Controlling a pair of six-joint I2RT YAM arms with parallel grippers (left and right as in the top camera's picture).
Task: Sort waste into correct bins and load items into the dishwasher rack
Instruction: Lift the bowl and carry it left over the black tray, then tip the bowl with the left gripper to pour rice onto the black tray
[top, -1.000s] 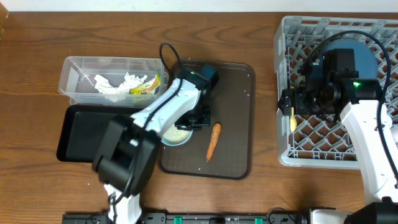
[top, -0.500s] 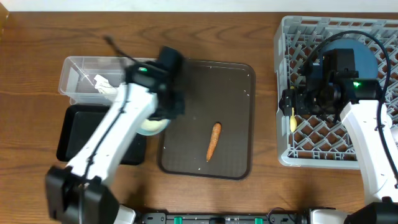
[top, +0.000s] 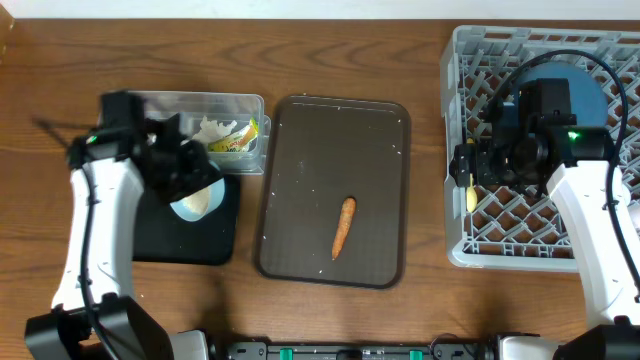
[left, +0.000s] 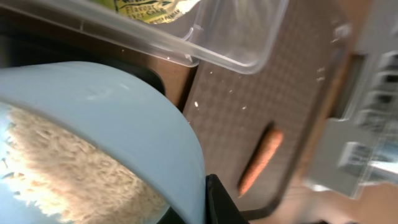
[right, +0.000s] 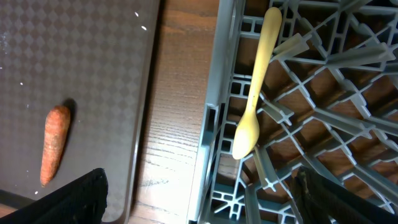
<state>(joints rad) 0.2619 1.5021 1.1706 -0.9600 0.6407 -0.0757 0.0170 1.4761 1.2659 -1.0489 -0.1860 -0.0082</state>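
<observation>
The left hand (top: 190, 180) grips the light blue cup (top: 197, 203) over the black tray (top: 160, 240), probably to tip out its rice (left: 62, 168). The right hand (top: 478, 162) waits open above the rack (top: 500, 60).

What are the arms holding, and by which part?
The left gripper pinches the light blue cup by its rim; the right gripper holds nothing.
</observation>
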